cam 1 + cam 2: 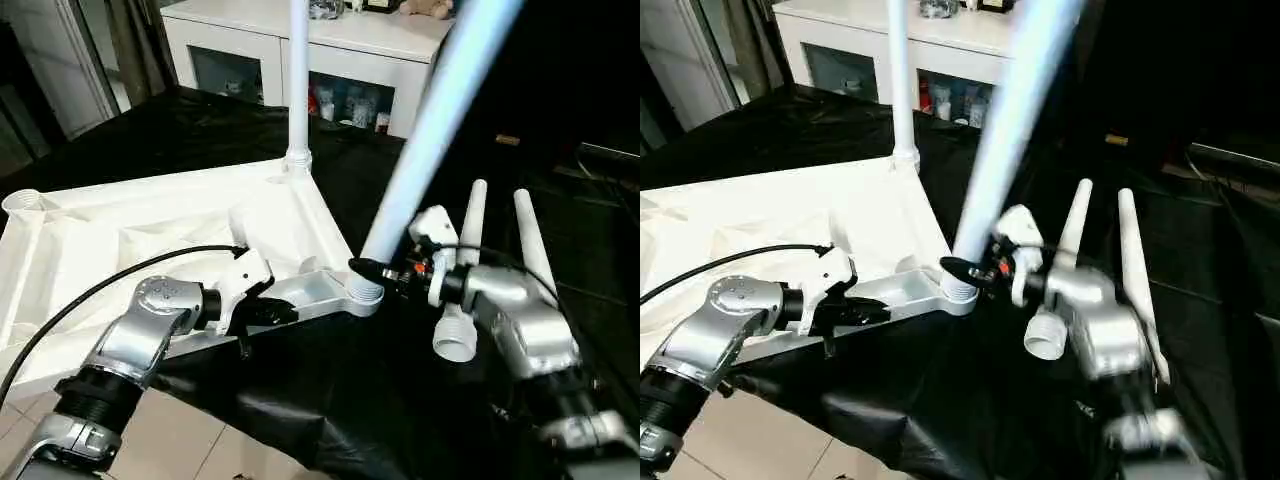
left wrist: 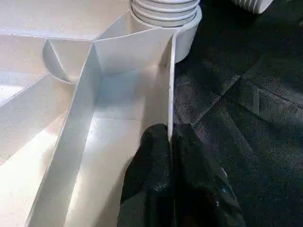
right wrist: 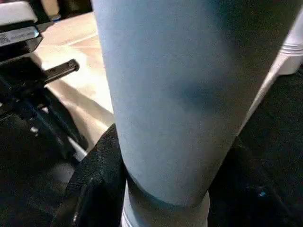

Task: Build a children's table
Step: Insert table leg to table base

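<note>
The table (image 1: 150, 225) lies ribbed underside up on a black-draped counter (image 1: 330, 400): one leg (image 1: 298, 80) upright, another (image 1: 440, 120) tilted in the near corner socket, right jaws (image 1: 385, 272) clamping it. Left jaws (image 2: 171, 156) pinch the rim. Two spare legs (image 1: 500, 240) lie beside; a cabinet (image 1: 250, 45) stands behind.

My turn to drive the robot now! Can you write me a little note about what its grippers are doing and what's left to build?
Left gripper: shut on the rim of the upside-down tabletop.
Right gripper: closed around a leg, low down at the near corner socket.
Done: one leg stands in the far corner.
Left: seat the held leg, then fit the two loose legs lying on the black cloth.
</note>
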Controlling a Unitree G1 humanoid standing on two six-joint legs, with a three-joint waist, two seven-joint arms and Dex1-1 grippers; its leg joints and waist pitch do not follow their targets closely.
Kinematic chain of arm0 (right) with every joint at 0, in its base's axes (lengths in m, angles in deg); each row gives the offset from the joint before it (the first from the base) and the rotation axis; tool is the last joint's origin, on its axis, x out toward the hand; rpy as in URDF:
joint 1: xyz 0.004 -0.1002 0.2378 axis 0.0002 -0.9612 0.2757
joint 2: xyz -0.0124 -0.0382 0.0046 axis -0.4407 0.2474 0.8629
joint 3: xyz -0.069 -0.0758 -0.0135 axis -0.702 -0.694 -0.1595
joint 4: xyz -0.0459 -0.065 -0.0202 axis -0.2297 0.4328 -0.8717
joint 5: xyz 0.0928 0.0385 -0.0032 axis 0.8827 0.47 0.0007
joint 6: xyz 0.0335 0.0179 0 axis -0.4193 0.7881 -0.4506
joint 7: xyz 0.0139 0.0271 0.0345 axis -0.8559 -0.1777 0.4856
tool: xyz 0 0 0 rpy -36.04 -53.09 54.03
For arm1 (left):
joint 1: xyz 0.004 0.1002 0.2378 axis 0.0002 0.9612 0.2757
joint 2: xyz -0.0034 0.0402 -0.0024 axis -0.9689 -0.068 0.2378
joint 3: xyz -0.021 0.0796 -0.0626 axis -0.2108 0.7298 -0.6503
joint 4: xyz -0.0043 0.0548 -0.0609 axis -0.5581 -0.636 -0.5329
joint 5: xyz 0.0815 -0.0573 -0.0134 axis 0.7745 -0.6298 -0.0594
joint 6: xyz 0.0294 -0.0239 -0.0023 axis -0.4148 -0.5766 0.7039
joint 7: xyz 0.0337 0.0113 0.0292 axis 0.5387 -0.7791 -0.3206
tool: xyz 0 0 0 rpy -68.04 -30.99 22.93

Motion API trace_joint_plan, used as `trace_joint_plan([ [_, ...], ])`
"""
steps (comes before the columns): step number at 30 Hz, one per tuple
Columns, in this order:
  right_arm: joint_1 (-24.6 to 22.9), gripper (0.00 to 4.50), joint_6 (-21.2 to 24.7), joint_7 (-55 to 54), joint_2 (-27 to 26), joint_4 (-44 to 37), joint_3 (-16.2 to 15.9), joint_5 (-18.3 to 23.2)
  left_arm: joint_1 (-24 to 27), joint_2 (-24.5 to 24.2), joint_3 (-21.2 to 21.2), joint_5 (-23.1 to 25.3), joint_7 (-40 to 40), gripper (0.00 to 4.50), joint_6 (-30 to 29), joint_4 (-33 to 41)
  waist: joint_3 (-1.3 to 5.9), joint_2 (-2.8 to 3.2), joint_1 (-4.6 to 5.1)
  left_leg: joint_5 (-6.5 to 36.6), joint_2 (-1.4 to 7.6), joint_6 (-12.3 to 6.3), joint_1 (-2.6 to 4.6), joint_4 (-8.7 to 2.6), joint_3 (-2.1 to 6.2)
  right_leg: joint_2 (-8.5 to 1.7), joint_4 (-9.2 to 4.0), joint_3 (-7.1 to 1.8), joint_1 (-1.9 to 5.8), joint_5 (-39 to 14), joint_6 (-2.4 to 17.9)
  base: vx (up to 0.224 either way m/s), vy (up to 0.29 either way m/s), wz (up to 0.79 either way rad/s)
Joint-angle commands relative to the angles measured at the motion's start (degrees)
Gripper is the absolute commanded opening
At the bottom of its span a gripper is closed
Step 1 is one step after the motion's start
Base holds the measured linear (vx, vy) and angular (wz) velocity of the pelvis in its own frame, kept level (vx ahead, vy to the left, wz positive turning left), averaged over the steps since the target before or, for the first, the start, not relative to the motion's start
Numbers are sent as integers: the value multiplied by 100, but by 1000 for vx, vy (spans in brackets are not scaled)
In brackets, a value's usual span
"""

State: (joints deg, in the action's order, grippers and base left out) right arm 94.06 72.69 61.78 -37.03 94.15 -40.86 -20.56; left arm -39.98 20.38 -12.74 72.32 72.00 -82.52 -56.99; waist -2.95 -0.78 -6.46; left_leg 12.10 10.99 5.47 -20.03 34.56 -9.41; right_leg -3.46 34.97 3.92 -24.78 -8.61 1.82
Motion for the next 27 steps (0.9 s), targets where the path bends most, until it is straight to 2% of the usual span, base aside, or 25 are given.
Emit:
trace_joint_plan([
  [1, -81, 189, 235, 453, -32, 367, -566, -209, -44, 28, -113, -98, -59, 0, 144, 61, 362, -62, -18, 675, 135, -294, -58, -410, 16, -432, -489, -253, 378, -2498, 486, 0, 0, 0],
  [5, -11, 189, 205, 839, 89, 519, -768, -291, -64, 11, -106, -87, -22, 0, 150, 62, 365, -63, -21, 714, 143, -299, -45, -411, 18, -428, -483, -253, 378, -2417, 530, 0, 0, 0],
  [9, -112, 189, 208, 1060, 188, 539, -836, -328, -81, 11, -114, -89, -7, 0, 159, 51, 371, -84, -27, 823, 146, -268, -29, -416, 19, -430, -499, -254, 372, -2522, 494, 0, 0, 0],
  [10, -143, 189, 194, 1073, 203, 547, -839, -336, -83, 11, -115, -91, -2, 0, 159, 49, 370, -68, -32, 843, 147, -257, -26, -419, 19, -429, -510, -254, 371, -2541, 486, 0, 0, 0],
  [15, -148, 189, 194, 956, 170, 647, -675, -284, -91, 10, -116, -78, 6, 0, 189, 2, 374, -77, -31, 924, 141, -235, -24, -424, 26, -430, -527, -244, 374, -2668, 458, 0, 0, 0],
  [16, -119, 189, 216, 925, 149, 691, -598, -252, -97, 12, -116, -71, 6, 0, 199, -17, 378, -62, -27, 931, 143, -228, -23, -425, 29, -425, -530, -241, 372, -2675, 461, 0, 0, 0],
  [23, -97, 189, 347, 923, 48, 795, -405, -121, -163, 54, -110, -41, -21, 0, 233, -96, 380, -60, -24, 964, 148, -223, -18, -429, 31, -424, -525, -241, 367, -2643, 485, 0, 0, 0],
  [27, -166, 189, 256, 919, 15, 877, -452, -182, -171, 52, -109, -34, -23, 0, 242, -103, 375, -67, -29, 993, 144, -215, -17, -428, 30, -430, -545, -240, 362, -2745, 454, 0, 0, 0],
])
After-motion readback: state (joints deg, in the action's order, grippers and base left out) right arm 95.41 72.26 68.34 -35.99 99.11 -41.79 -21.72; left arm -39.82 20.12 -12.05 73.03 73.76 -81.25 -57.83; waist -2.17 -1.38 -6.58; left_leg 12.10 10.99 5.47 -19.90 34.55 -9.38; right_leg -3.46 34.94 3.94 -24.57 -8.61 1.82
